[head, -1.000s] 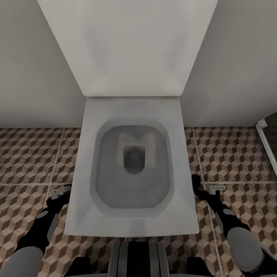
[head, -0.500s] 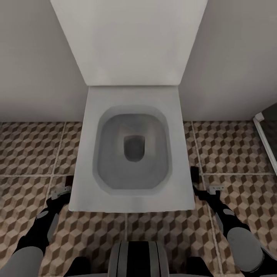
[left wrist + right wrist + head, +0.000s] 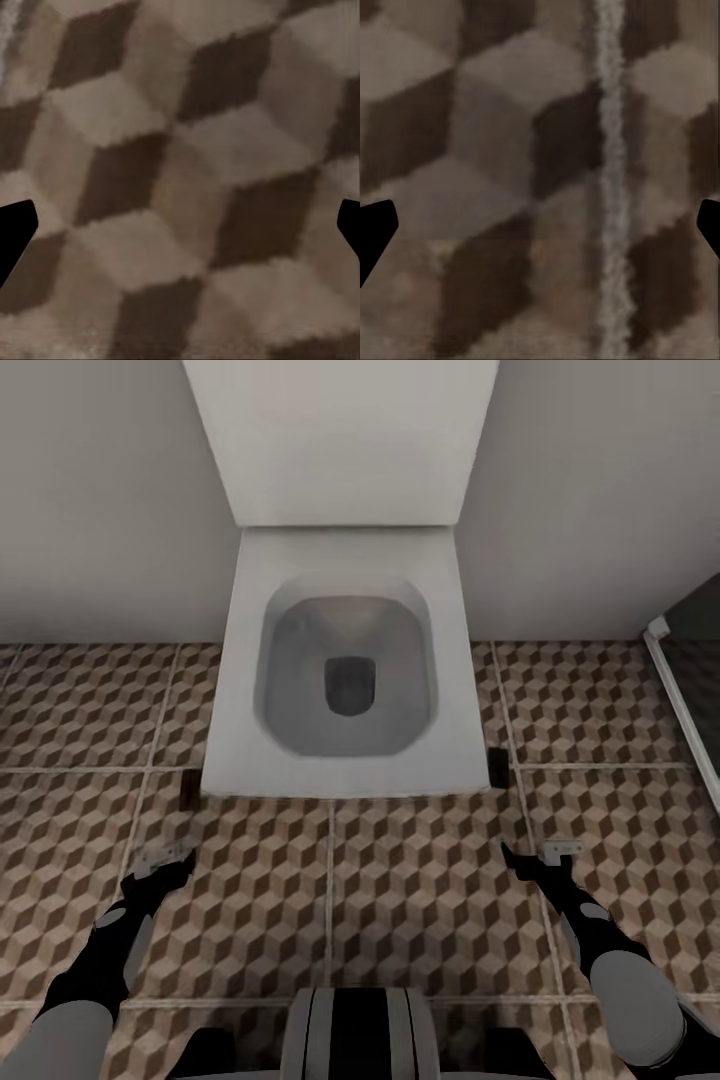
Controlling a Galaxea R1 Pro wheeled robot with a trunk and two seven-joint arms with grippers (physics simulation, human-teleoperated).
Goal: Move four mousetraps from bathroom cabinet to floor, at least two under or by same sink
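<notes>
The bathroom floor (image 3: 420, 880) of brown, beige and white cube-pattern tiles spreads below me. Low over it, my left gripper (image 3: 165, 857) hangs at the lower left and my right gripper (image 3: 545, 852) at the lower right. In the left wrist view the left gripper (image 3: 180, 232) is open, its dark fingertips (image 3: 13, 236) far apart over bare tile. The right gripper (image 3: 540, 232) is open too, above a pale grout line (image 3: 611, 187). Nothing is held. Two mousetraps lie on the floor by the toilet; the cabinet and the bathroom sink are out of view.
A white toilet (image 3: 345, 660) with its lid raised stands straight ahead against a pale wall (image 3: 100, 510). Two small dark mousetraps (image 3: 497, 765) sit on the floor by its front corners. A white-framed edge of the dark shower (image 3: 685, 700) runs along the right.
The whole view has pulled back: the toilet sits higher and smaller in the picture and more floor shows in front of it. Both arms hold the same pose, grippers still open.
</notes>
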